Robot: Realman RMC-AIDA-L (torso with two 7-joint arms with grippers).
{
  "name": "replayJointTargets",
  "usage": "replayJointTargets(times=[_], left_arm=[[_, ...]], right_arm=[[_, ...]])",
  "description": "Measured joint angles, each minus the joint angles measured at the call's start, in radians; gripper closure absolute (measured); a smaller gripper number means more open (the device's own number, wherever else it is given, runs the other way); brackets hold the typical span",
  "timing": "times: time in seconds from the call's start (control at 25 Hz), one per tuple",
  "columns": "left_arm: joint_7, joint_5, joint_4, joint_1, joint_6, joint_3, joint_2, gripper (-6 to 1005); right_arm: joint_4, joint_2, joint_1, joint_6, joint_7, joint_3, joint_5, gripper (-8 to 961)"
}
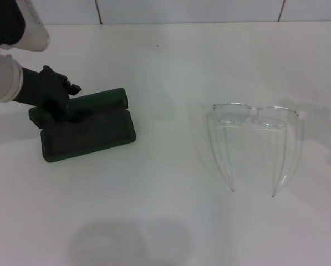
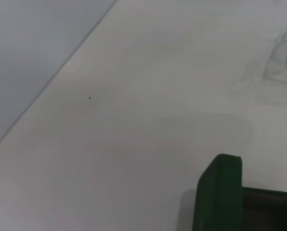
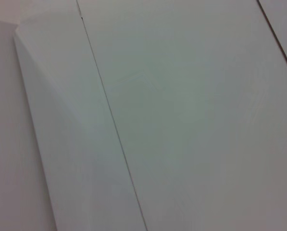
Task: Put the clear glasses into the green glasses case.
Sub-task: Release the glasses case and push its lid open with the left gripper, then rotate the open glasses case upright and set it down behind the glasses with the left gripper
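Note:
The green glasses case (image 1: 90, 136) lies open on the white table at the left, its lid (image 1: 101, 100) folded back toward the far side. My left gripper (image 1: 70, 108) hangs over the case's left part, at the line where lid and base meet. In the left wrist view the upright edge of the green glasses case (image 2: 220, 192) shows with the dark lining (image 2: 268, 207) beside it. The clear glasses (image 1: 255, 116) rest on the table to the right, well apart from the case, lenses far and both arms unfolded toward the near edge. My right gripper is out of view.
The white table (image 1: 165, 221) ends at a white tiled wall (image 1: 187, 11) along the far side. The right wrist view holds only white wall panels (image 3: 181, 115). A faint trace of the clear glasses (image 2: 282, 62) shows in the left wrist view.

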Motion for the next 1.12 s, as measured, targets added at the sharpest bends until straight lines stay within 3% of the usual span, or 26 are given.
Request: replayJointTargets(times=[0.2,0.4,0.52,0.92,1.12], left_arm=[[-0.009,-0.025,0.007,0.011,0.009,0.012,-0.001,329],[-0.02,-0.046,0.013,0.013,0.019,0.021,-0.001,567],[-0.021,-0.068,0.037,0.022,0.037,0.042,-0.002,782],[-0.06,-0.183,0.264,0.107,0.046,0.265,-0.004,787],[-0.082,-0.198,0.298,0.097,0.011,0.412,-0.005,784]], right_arm=[[0.014,0.0,-0.001,0.0,0.0,0.004,0.015,892],[0.025,0.0,-0.002,0.003,0.0,0.005,0.016,892],[0.031,0.0,-0.003,0.004,0.0,0.008,0.016,892],[0.046,0.0,-0.026,0.003,0.0,0.028,0.016,891],[0.051,-0.001,-0.042,0.001,0.0,0.031,0.016,891]])
